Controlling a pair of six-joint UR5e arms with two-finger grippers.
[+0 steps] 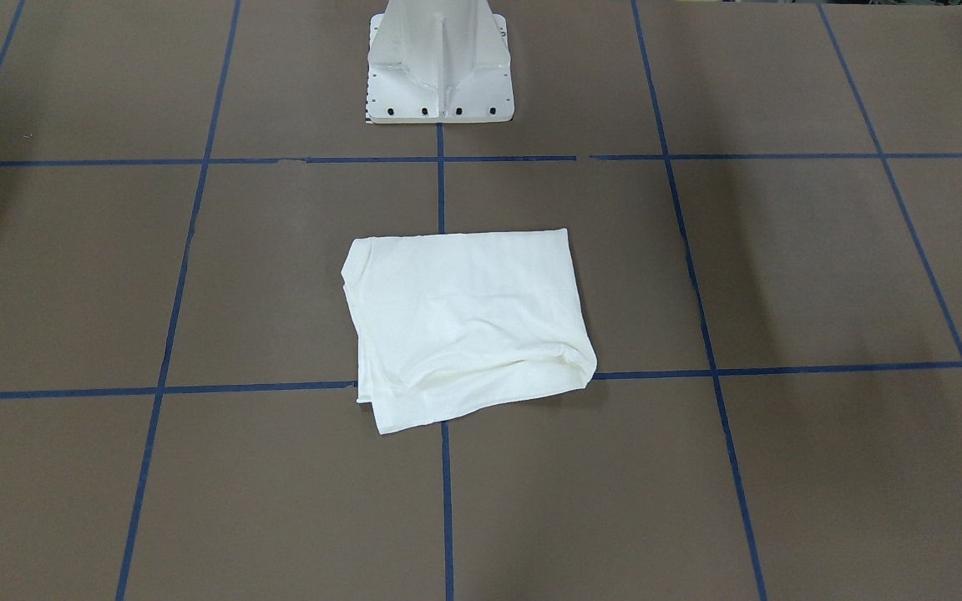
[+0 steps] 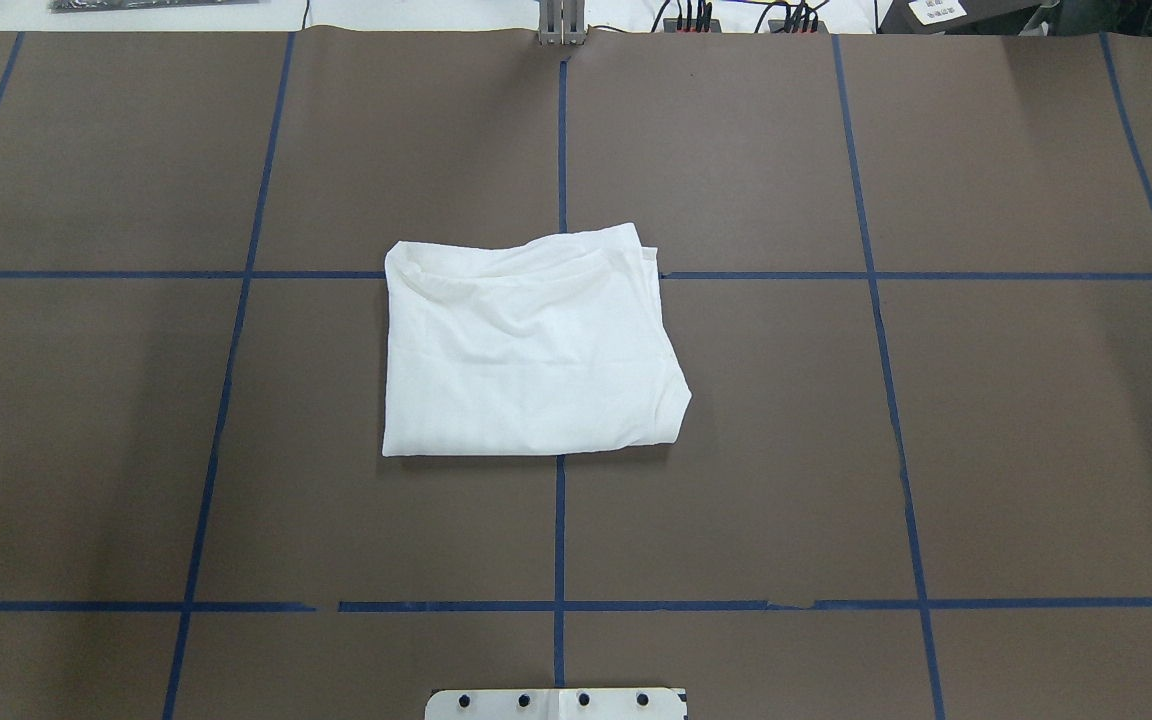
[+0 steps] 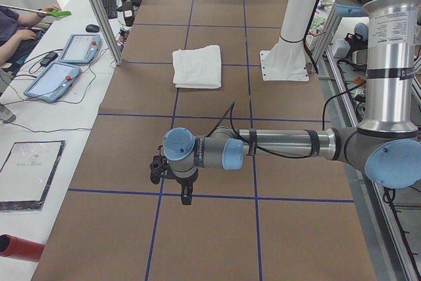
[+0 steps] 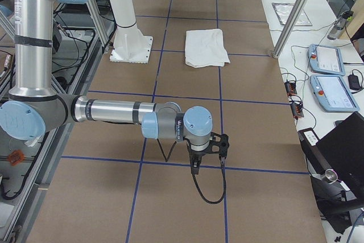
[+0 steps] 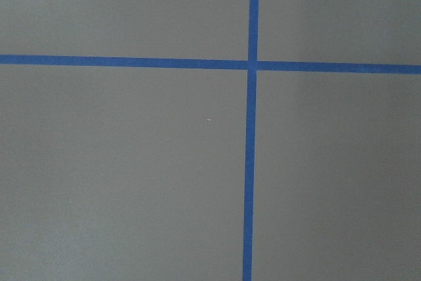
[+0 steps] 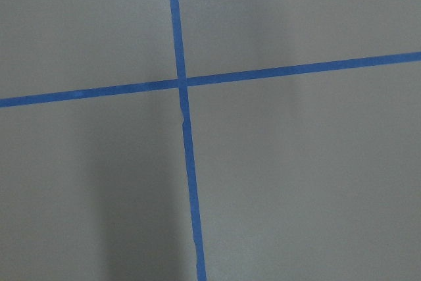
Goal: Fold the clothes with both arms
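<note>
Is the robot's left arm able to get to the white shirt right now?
Probably yes. The left end effector hangs over bare table, apart from the folded shirt, and only open brown surface lies between them. Nothing blocks the way, though whether the arm stretches that far is a guess.

The T-shirt (image 2: 532, 345) lies on the bench (image 2: 136, 450) between my left end effector (image 3: 174, 179) and right end effector (image 4: 209, 155), well apart.

Crossed blue tape (image 5: 251, 65) on table (image 5: 125, 176)
</note>
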